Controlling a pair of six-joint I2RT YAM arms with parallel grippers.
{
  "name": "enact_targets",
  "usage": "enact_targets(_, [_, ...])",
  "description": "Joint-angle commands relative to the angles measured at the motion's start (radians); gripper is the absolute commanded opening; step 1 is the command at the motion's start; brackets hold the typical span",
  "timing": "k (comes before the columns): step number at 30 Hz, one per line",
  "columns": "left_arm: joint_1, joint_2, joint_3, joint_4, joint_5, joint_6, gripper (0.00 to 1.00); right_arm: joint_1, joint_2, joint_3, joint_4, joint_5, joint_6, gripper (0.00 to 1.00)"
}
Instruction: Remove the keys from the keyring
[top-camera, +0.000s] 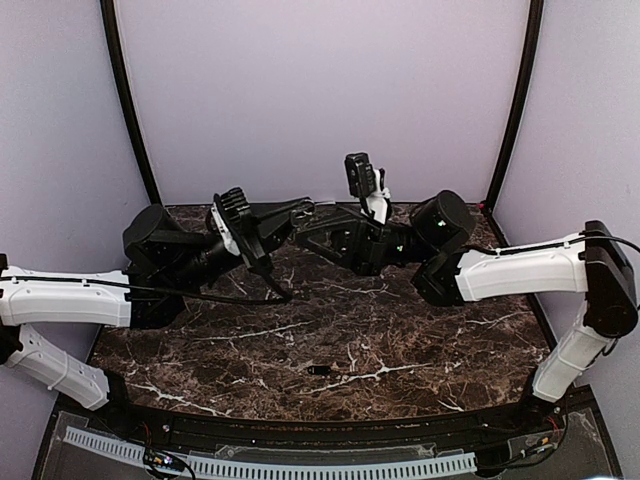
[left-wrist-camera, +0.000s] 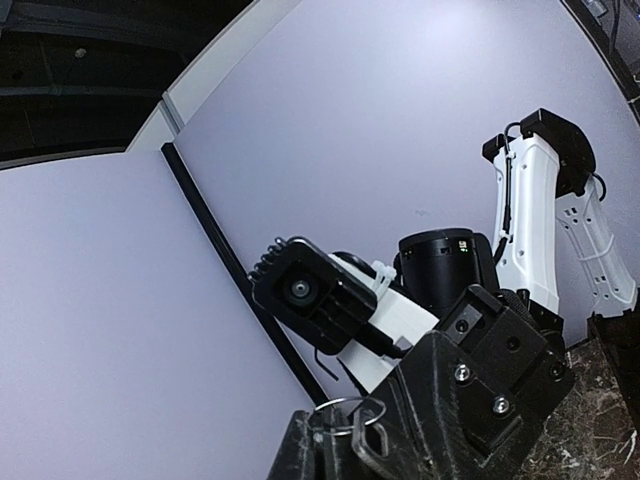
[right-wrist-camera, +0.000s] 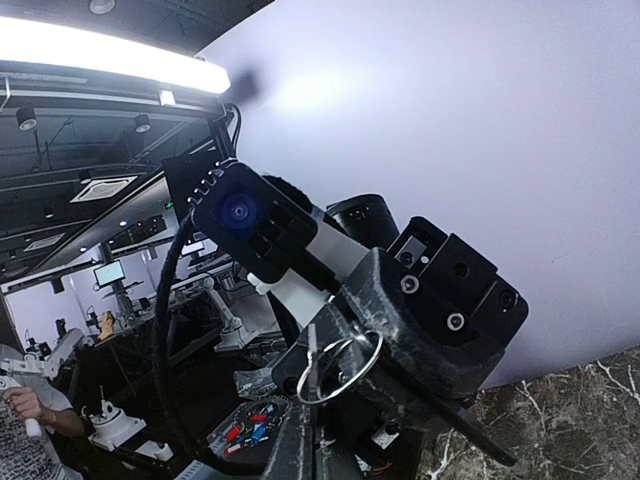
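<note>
Black fingers of the right gripper (right-wrist-camera: 305, 425) fill the bottom of the right wrist view, pressed together with no gap between them. Just above their tips hangs the keyring (right-wrist-camera: 350, 384), a silvery wire loop seen as a slanted oval, its long axis rising toward the upper right. The ring leans against the tip of the left gripper (left-wrist-camera: 312, 440), which comes in from the opposite side; that gripper is pinched closed on the keyring. A thin dark strip stands upright from the right fingers to the ring. Whether the strip is a key, or whether the right fingers actually clamp it, cannot be told.

From above, the two arms meet tip to tip over the far middle of the marble table (top-camera: 450, 330), holding the ring in the air well above the surface.

One key (top-camera: 319, 370) lies flat on the table near its front edge, well apart from both grippers. Its long axis runs left to right, roughly parallel to that edge.
</note>
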Motion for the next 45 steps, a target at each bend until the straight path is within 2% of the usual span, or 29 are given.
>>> enact_targets(1, [-0.006, 0.004, -0.012, 0.058, 0.053, -0.052, 0.0, -0.001, 0.022, 0.029, 0.03, -0.017, 0.04, 0.0])
enact_targets(4, [-0.006, -0.006, -0.016, 0.061, 0.059, -0.08, 0.0, -0.005, 0.013, 0.027, 0.02, -0.018, 0.03, 0.01])
enact_targets(7, [-0.004, -0.016, -0.002, 0.034, 0.032, -0.151, 0.0, -0.012, -0.008, 0.003, -0.05, -0.009, -0.057, 0.22])
enact_targets(11, [0.004, -0.034, -0.016, 0.04, 0.042, -0.259, 0.0, -0.019, -0.119, -0.039, -0.243, 0.032, -0.242, 0.53])
enact_targets(13, [0.014, -0.045, -0.041, 0.082, 0.051, -0.31, 0.0, -0.023, -0.17, -0.064, -0.381, 0.064, -0.35, 0.61])
enact_targets(15, [0.029, -0.053, -0.054, 0.106, 0.073, -0.361, 0.0, -0.031, -0.22, -0.098, -0.486, 0.096, -0.451, 0.64])
enact_targets(22, [0.104, -0.055, -0.064, 0.147, 0.224, -0.598, 0.0, -0.041, -0.418, -0.106, -0.824, 0.288, -0.846, 0.65])
enact_targets(28, [0.176, -0.027, -0.044, 0.117, 0.392, -0.885, 0.0, -0.011, -0.51, -0.093, -0.85, 0.456, -1.111, 0.63])
enact_targets(33, [0.181, -0.016, -0.034, 0.109, 0.473, -0.979, 0.0, 0.06, -0.451, 0.009, -0.951, 0.479, -1.29, 0.6])
enact_targets(38, [0.181, -0.017, -0.04, 0.091, 0.503, -1.0, 0.0, 0.117, -0.377, 0.106, -0.998, 0.495, -1.339, 0.55])
enact_targets(45, [0.181, -0.01, -0.041, 0.09, 0.539, -1.018, 0.0, 0.132, -0.334, 0.169, -0.996, 0.493, -1.335, 0.39])
